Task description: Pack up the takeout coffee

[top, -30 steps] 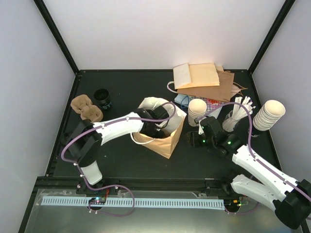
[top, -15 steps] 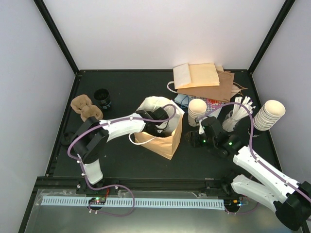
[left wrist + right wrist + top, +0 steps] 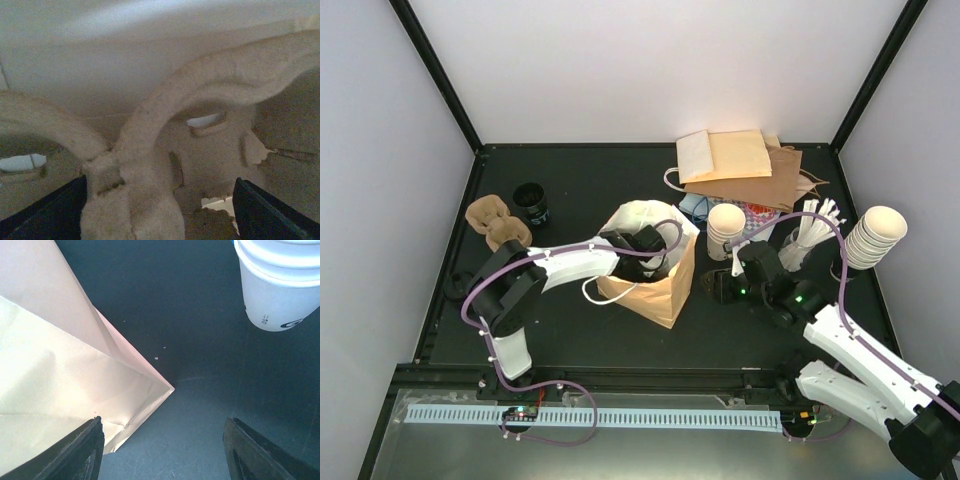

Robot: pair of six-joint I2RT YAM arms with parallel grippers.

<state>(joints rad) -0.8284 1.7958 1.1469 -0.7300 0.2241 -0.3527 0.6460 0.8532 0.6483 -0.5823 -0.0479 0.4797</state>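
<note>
The brown paper bag (image 3: 655,285) stands open in the middle of the table, and my left arm reaches into its mouth. My left gripper (image 3: 643,262) is down inside the bag. In the left wrist view a brown pulp cup tray (image 3: 165,150) fills the frame, and my left gripper (image 3: 160,212) is open with its dark fingers (image 3: 55,215) wide apart on either side of a tray rib. My right gripper (image 3: 724,286) hovers low just right of the bag, open and empty. The bag's lower corner (image 3: 150,390) lies ahead of the right gripper (image 3: 165,445). The takeout coffee is hidden.
More pulp trays (image 3: 498,224) and a black round container (image 3: 531,203) sit at the back left. Stacks of lidless cream cups (image 3: 725,228) (image 3: 873,237) (image 3: 280,285), white stirrers (image 3: 810,235) and flat paper bags (image 3: 740,165) crowd the back right.
The left gripper's jaws have spread wide inside the bag, and its forearm has settled a little lower. The right arm has risen slightly.
</note>
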